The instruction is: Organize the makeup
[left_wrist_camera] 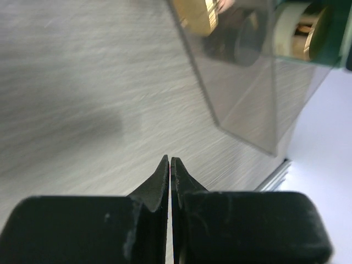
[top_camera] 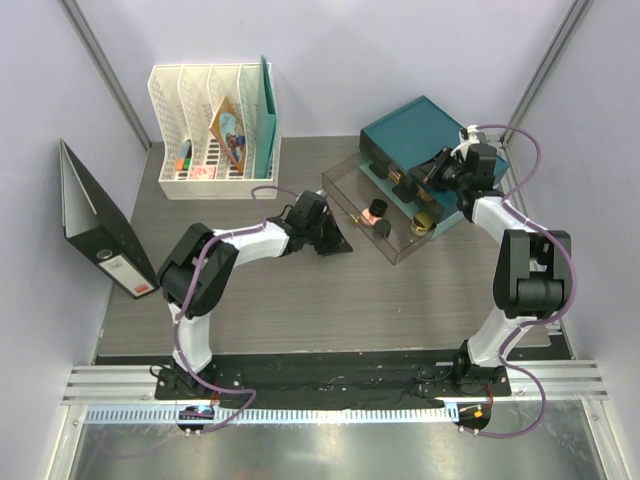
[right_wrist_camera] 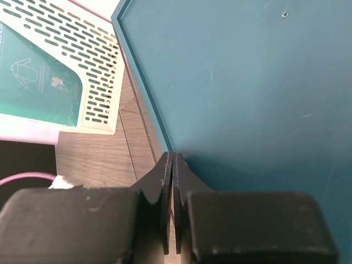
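Several small cosmetics, among them a coral round compact (top_camera: 377, 215) and a gold jar (top_camera: 424, 222), lay inside a clear plastic drawer pulled out of a teal case (top_camera: 410, 130). The left gripper (left_wrist_camera: 170, 162), its fingers pressed together on nothing, pointed at the drawer's near wall over the grey wood-grain table (top_camera: 300, 300), apart from the makeup. The right gripper (right_wrist_camera: 172, 158), likewise closed and empty, sat at the teal case's edge.
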